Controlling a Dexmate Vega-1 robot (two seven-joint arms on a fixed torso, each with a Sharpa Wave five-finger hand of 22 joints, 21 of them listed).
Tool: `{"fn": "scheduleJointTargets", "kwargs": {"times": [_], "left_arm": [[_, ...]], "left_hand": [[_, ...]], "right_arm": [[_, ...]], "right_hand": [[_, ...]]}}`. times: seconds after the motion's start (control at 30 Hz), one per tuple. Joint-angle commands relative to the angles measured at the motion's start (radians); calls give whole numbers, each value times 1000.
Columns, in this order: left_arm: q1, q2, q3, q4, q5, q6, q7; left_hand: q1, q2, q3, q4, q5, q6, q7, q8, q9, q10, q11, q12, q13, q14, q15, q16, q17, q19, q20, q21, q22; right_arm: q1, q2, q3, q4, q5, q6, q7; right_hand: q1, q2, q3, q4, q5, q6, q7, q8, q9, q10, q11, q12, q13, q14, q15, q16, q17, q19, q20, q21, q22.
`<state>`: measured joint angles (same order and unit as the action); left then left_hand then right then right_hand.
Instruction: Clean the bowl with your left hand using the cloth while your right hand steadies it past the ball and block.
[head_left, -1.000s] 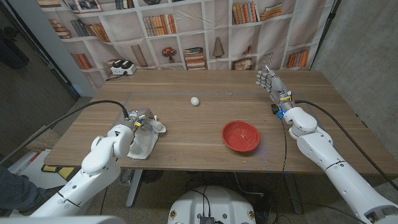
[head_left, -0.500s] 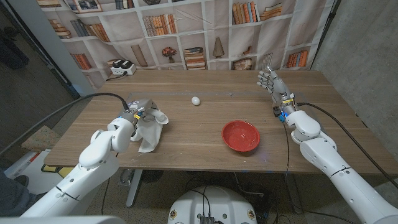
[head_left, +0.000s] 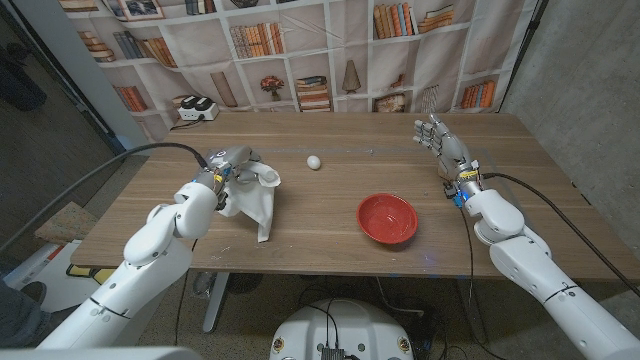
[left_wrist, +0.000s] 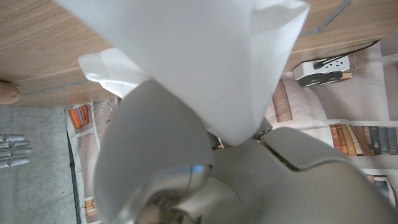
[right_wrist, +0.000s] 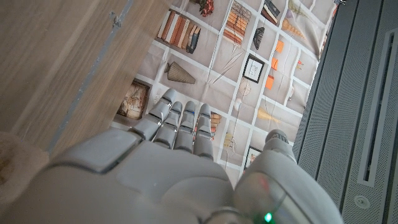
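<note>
The red bowl (head_left: 387, 218) sits on the wooden table (head_left: 330, 255), right of centre and near the front edge. My left hand (head_left: 231, 165) holds the white cloth (head_left: 258, 202) lifted off the table at the left, the cloth hanging down below it. Seen from the left wrist, the cloth (left_wrist: 186, 59) drapes over my hand (left_wrist: 205, 180). A small white ball (head_left: 314, 161) lies mid-table, between the cloth and the bowl and farther back. My right hand (head_left: 441, 140) is raised and open over the right rear of the table, behind the bowl, holding nothing; its fingers (right_wrist: 180, 124) are extended.
A white and black device (head_left: 195, 108) stands at the back left edge of the table. A bookshelf-print backdrop (head_left: 300, 50) hangs behind the table. A grey wall closes the right side.
My left hand has lifted the cloth off the table and carried it right and back toward the ball. My right hand has shifted slightly right and nearer.
</note>
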<state>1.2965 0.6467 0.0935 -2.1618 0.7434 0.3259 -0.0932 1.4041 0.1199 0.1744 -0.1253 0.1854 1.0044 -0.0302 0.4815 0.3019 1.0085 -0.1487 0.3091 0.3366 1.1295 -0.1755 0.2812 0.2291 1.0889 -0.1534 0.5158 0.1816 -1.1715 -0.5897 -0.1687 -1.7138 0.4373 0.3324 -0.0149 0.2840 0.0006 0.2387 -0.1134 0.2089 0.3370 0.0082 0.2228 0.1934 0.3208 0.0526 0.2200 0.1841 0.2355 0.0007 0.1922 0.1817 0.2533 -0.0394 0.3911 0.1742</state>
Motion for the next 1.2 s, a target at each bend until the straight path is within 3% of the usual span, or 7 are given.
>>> {"fn": "scheduleJointTargets", "kwargs": {"times": [0.03, 0.3, 0.73, 0.97, 1.2], "left_arm": [[-4, -74, 17, -31, -45, -6, 41], [-17, -108, 71, -58, -35, 32, 36], [-59, -117, 146, -96, -7, 102, -15], [-98, -102, 180, -88, 7, 123, -40], [-128, -64, 166, -70, -48, 92, -80]], "left_hand": [[2, 2, 0, 7, 2, 12, -5, 7, -1, -1, -12, 6, 8, 40, -52, 2, 6, -10, -1, -2, 1], [2, 1, 1, 7, 2, 20, -9, 10, -7, 3, -13, 6, 20, 40, -54, 2, 11, -13, -1, 0, 2], [0, 0, 2, 9, 2, 22, -11, 10, -16, 7, -14, 7, 35, 45, -54, 3, 19, -15, -3, 4, 4], [0, -1, 2, 10, 1, 24, -10, 11, -19, 8, -13, 6, 42, 45, -53, 3, 21, -15, -4, 7, 4], [0, -2, 2, 10, 1, 22, -10, 13, -18, 10, -14, 6, 50, 44, -54, 2, 24, -20, -3, 8, 5]], "right_arm": [[-108, -85, 15, -29, 9, 165, 29], [-188, -163, 34, -40, -48, 295, -19], [-279, -239, 48, -4, -272, 500, -266], [-337, -285, 82, -41, -453, 469, -425], [-386, -264, 108, -110, -687, 377, -597]], "right_hand": [[17, 1, 2, -7, 3, -5, -7, -7, 4, 15, -5, 7, 1, 15, -6, 6, -1, 19, -30, 0, 5], [33, 0, 5, -17, 4, 1, -17, -9, 5, 42, -22, 14, 1, 50, -23, 12, -1, 59, -38, 3, 5], [63, 0, 13, -29, 12, 33, -37, -3, 6, 106, -46, 29, 2, 126, -60, 22, -1, 140, -62, 10, 4], [73, -2, 15, -32, 18, 56, -49, 2, 6, 128, -56, 34, 3, 144, -72, 21, -1, 162, -73, 9, 4], [82, -2, 17, -34, 24, 72, -60, 5, 7, 153, -74, 40, 3, 157, -85, 20, -1, 179, -82, 6, 3]]}}
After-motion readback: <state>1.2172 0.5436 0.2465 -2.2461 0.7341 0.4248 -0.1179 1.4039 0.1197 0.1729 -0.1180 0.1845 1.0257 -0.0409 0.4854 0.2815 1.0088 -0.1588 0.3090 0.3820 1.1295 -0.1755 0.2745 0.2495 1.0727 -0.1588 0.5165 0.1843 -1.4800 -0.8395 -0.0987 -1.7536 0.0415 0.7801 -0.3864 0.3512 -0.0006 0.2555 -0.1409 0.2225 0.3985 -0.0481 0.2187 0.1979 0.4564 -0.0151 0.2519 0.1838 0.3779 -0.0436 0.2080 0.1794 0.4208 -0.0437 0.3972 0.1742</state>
